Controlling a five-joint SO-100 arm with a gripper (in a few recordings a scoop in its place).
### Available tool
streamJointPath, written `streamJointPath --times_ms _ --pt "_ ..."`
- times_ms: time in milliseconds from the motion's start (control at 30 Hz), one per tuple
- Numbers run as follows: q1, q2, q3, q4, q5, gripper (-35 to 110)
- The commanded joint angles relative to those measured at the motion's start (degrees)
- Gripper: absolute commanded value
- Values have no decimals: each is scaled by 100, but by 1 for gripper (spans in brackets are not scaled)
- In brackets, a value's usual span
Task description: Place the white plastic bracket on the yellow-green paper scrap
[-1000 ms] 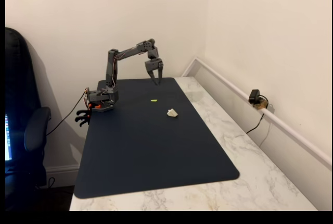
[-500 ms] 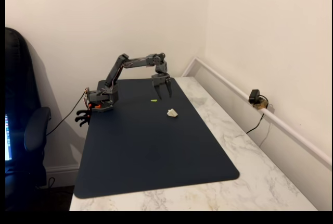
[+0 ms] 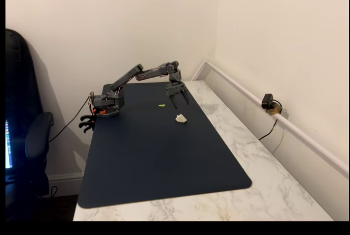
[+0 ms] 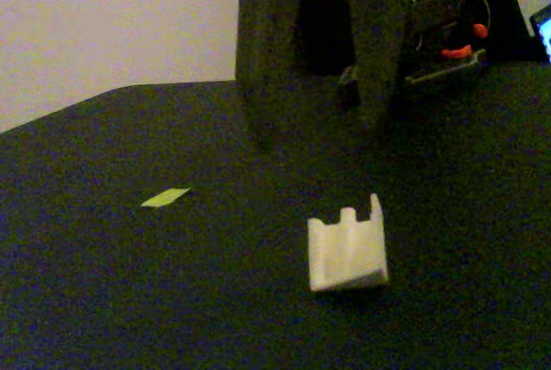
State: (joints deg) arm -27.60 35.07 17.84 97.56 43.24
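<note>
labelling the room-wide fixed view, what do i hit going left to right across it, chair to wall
Black chair → arm base → yellow-green paper scrap → open gripper, just above the white plastic bracket → small camera on the wall ledge.

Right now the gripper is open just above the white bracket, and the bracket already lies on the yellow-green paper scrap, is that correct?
Not quite: the white bracket lies on the dark mat, apart from the yellow-green paper scrap, as both fixed views show. The rest holds: the gripper is open just above the bracket.
</note>
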Motion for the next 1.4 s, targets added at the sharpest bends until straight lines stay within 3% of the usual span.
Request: streamJointPath --times_ms 0,600,1167,1267,1367 --pt "-158 79 -492 264 202 32" --pt "-79 -1485 -2153 281 316 33" --pt "26 -1934 -2540 290 211 26" --pt "26 -1969 -2566 299 229 19" --pt "53 -1942 -2514 308 378 3"
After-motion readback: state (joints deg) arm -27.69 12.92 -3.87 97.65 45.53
